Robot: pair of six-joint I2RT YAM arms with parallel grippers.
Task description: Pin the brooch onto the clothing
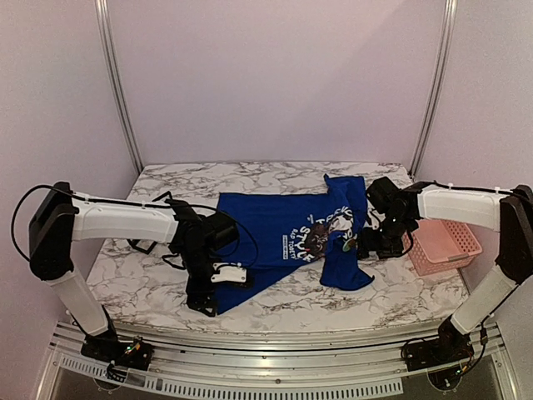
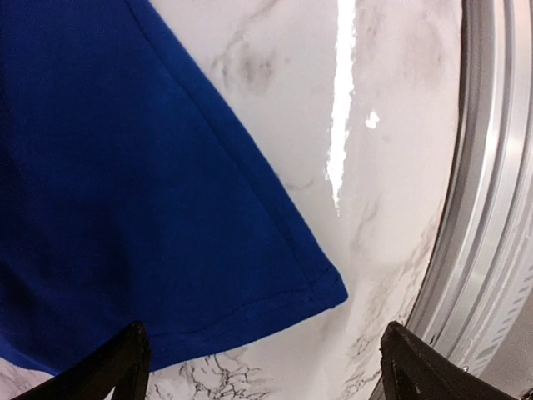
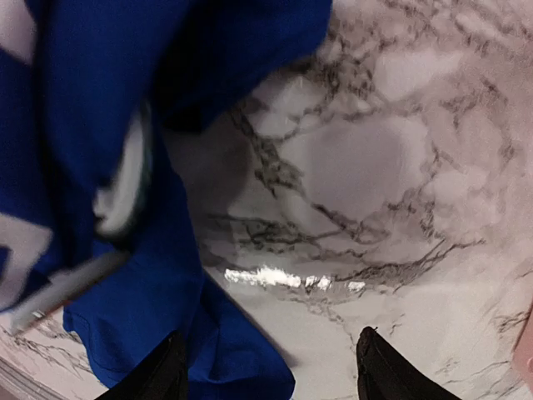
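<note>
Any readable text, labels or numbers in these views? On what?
White lettering ringing the dark print on the blue T-shirt: small and creased, only partly readable in the top view.
The same lettering in the right wrist view: blurred white patches only, unreadable.
Pink basket, marble table, arms: no text visible.

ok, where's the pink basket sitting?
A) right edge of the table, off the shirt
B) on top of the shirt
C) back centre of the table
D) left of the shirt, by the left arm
A: the pink basket stands at the right edge of the table, apart from the blue T-shirt.
</note>
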